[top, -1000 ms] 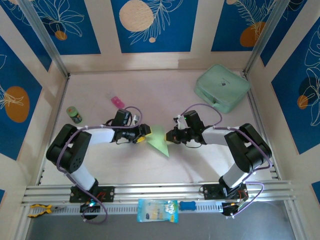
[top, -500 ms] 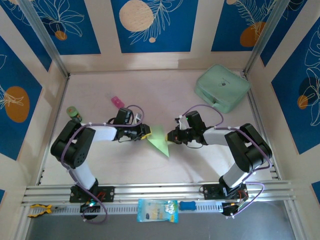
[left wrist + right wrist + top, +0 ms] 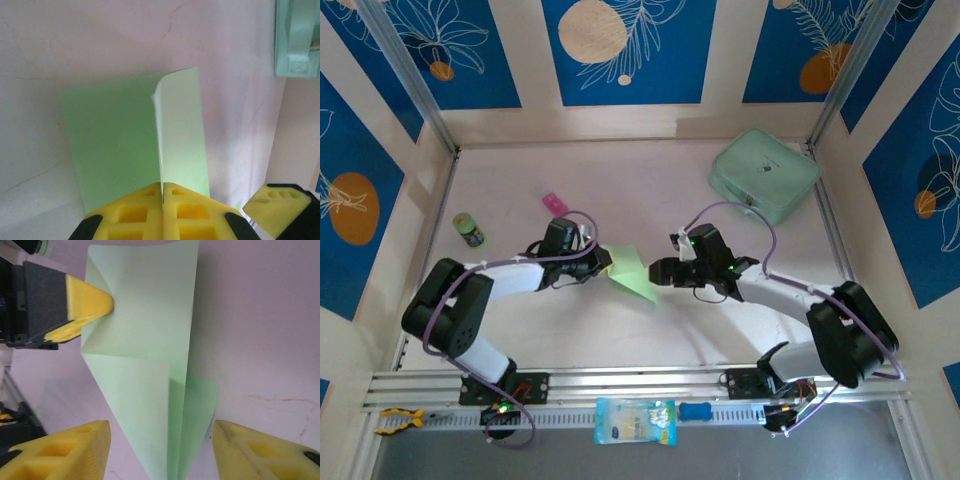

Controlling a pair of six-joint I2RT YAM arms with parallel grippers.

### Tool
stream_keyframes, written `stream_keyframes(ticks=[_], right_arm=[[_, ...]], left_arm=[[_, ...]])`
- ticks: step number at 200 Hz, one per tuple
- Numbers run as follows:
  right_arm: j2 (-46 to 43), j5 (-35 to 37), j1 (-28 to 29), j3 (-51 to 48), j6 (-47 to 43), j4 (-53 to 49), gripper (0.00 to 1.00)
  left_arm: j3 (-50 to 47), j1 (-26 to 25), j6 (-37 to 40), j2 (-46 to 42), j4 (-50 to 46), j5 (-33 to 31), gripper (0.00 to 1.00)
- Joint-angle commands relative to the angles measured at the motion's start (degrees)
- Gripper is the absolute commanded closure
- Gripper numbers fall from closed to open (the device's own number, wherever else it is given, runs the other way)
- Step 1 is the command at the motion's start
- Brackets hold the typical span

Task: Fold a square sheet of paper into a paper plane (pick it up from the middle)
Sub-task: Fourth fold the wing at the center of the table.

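Observation:
The paper plane (image 3: 633, 272) is a pale-green sheet, part-folded to a point, lying mid-table. My left gripper (image 3: 605, 264) is shut on the paper's left edge; in the left wrist view the yellow pads (image 3: 145, 210) meet on a raised fold of the sheet (image 3: 125, 135). My right gripper (image 3: 658, 272) is open at the paper's right side. In the right wrist view its fingertips (image 3: 95, 440) stand either side of the narrow end of the paper (image 3: 145, 340), apart from it, with the left gripper's finger (image 3: 90, 297) pinching the far edge.
A thick mint-green zip case (image 3: 765, 175) sits at the back right. A small green jar (image 3: 469, 229) and a pink item (image 3: 555, 204) lie at the left. A snack packet (image 3: 634, 420) and a blue object (image 3: 695, 411) rest on the front rail.
Both arms have changed pose: the left elbow swung down-left, the right elbow swung out right. The paper's near tip has shifted slightly away from the rail. The left gripper has closed on it.

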Motion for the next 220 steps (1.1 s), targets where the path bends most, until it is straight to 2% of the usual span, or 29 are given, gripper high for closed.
stream_keyframes(ticks=[1, 36, 64, 95, 127, 152, 220], right_arm=[[-1.26, 11.36, 4.03, -1.04, -6.18, -1.81, 0.43], [-2.21, 24.03, 12.98, -5.21, -15.84, 5.51, 0.43], [-2.13, 28.37, 15.88, -6.94, -20.53, 8.46, 0.44], [-1.63, 27.62, 18.97, -7.83, -26.58, 10.93, 0.48], [0.09, 29.09, 21.89, -7.65, -27.48, 12.06, 0.51], [2.73, 32.93, 25.05, -7.07, -28.45, 12.65, 0.55], [10.57, 43.78, 28.44, -2.55, -28.54, 10.14, 0.57]], left_arm=[[-0.26, -1.39, -0.66, -1.29, -1.48, -3.56, 0.98], [2.44, -3.51, -0.45, 1.56, -0.86, -1.81, 0.96], [3.13, -4.22, -0.47, 2.61, -1.41, -2.03, 0.94], [4.01, -4.33, 0.52, 2.96, -1.77, -0.67, 0.86], [5.2, -4.33, 0.85, 4.43, -0.76, 2.31, 0.81], [5.46, -4.33, 0.6, 4.42, -0.58, 2.69, 0.82], [5.87, -4.32, 1.11, 4.03, -1.85, 2.92, 0.85]])
